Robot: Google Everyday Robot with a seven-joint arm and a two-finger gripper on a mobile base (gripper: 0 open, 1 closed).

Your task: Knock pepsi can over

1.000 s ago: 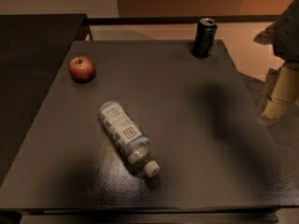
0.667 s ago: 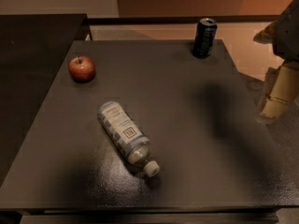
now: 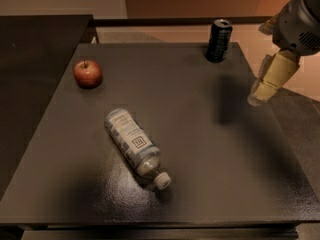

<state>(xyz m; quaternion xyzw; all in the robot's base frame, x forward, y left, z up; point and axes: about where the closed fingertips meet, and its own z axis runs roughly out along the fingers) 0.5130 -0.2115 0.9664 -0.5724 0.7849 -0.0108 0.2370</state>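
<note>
The pepsi can [image 3: 219, 40] is a small dark can with a silver top rim. It stands upright near the far right corner of the dark table [image 3: 190, 134]. My gripper [image 3: 263, 90] hangs over the table's right edge, with pale fingers pointing down and left. It is to the right of the can and nearer to me, well apart from it, and holds nothing that I can see.
A clear plastic water bottle [image 3: 135, 145] with a white cap lies on its side in the middle-left of the table. A red apple [image 3: 88, 73] sits near the far left edge. A second dark table [image 3: 35, 59] stands to the left.
The gripper has shifted slightly left, toward the table's right edge. The can, bottle and apple have not moved.
</note>
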